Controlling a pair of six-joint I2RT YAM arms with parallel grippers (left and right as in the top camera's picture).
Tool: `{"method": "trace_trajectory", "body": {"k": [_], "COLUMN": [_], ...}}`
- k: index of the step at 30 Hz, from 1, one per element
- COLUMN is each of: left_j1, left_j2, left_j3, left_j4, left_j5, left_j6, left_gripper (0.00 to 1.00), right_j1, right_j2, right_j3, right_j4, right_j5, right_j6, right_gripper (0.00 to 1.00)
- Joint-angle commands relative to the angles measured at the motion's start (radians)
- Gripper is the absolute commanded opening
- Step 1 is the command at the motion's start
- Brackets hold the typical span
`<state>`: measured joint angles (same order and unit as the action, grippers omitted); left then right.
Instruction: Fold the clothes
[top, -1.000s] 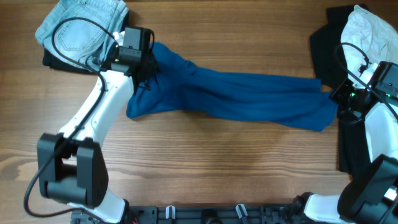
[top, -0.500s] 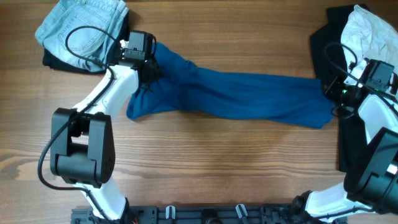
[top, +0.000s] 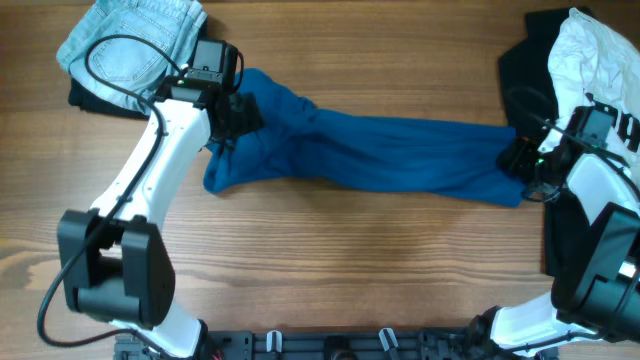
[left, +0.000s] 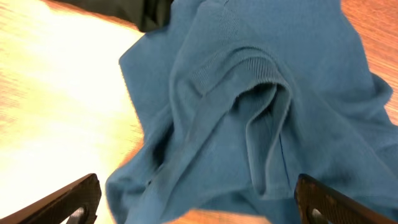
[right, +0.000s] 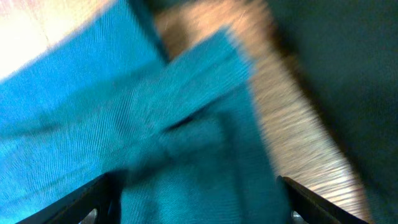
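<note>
Blue shirt (top: 400, 160) lies bunched mid-frame, unfolded (all folding remains); left claw (left: 199, 200) and right claw (right: 198, 199) both gape wide, empty.

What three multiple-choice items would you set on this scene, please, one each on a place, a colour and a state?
1. Where in the overhead view is the pale-blue denim?
A. top left
B. bottom right
C. dead centre

2. What colour is the long shirt stretched across the table?
A. red
B. deep blue
C. yellow

3. How does the left gripper stand in its wrist view?
A. shut on the shirt
B. open over the shirt
C. out of view

Answers:
1 A, the denim lies bunched at the top-left corner.
2 B, the cloth is deep blue in every view.
3 B, its fingers show far apart at the lower corners, with the shirt seen between them.
</note>
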<state>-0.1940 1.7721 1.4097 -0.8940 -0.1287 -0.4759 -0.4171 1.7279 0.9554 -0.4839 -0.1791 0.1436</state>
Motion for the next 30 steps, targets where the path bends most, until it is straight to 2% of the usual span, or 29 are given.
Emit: {"method": "trace_trajectory", "body": {"k": [1, 3, 5, 6, 8, 9, 11, 15, 23, 26, 30], "left_j1": [0.01, 0.009, 0.01, 0.01, 0.01, 0.01, 0.01, 0.025, 0.18, 0.233, 0.26], "left_j2": [-0.038, -0.039, -0.039, -0.039, -0.039, -0.039, -0.039, -0.039, -0.039, -0.039, -0.039], "left_j3": [0.016, 0.016, 0.016, 0.016, 0.016, 0.016, 0.016, 0.016, 0.016, 0.016, 0.016], "left_j4": [-0.071, -0.13, -0.152, -0.159, -0.157, -0.154, -0.149, -0.149, -0.159, -0.17, -0.169], "left_j5": [0.029, 0.032, 0.031, 0.031, 0.031, 0.031, 0.031, 0.03, 0.032, 0.031, 0.031], "left_j6": [0.006, 0.006, 0.006, 0.006, 0.006, 0.005, 0.006, 0.005, -0.002, -0.002, 0.002], "left_gripper": [1.0, 1.0, 1.0, 1.0, 1.0, 1.0, 1.0, 1.0, 1.0, 1.0, 1.0], "right_j1": [0.055, 0.068, 0.067, 0.068, 0.071, 0.071, 0.069, 0.056, 0.021, 0.025, 0.093], "right_j2": [0.005, 0.033, 0.051, 0.061, 0.082, 0.089, 0.087, 0.043, -0.011, -0.011, -0.011], "right_j3": [-0.065, -0.08, -0.08, -0.08, -0.08, -0.08, -0.08, 0.002, 0.366, 0.438, 0.448], "right_j4": [0.057, 0.087, 0.091, 0.09, 0.091, 0.102, 0.112, 0.056, -0.359, -0.421, -0.443], "right_j5": [0.002, 0.002, 0.002, 0.002, 0.0, -0.006, -0.005, -0.009, -0.031, -0.165, -0.189], "right_j6": [0.021, 0.076, 0.076, 0.076, 0.077, 0.073, 0.065, 0.0, -0.084, -0.152, -0.171], "right_gripper": [0.84, 0.83, 0.7, 0.66, 0.66, 0.6, 0.04, 0.04, 0.04, 0.04, 0.04]}}
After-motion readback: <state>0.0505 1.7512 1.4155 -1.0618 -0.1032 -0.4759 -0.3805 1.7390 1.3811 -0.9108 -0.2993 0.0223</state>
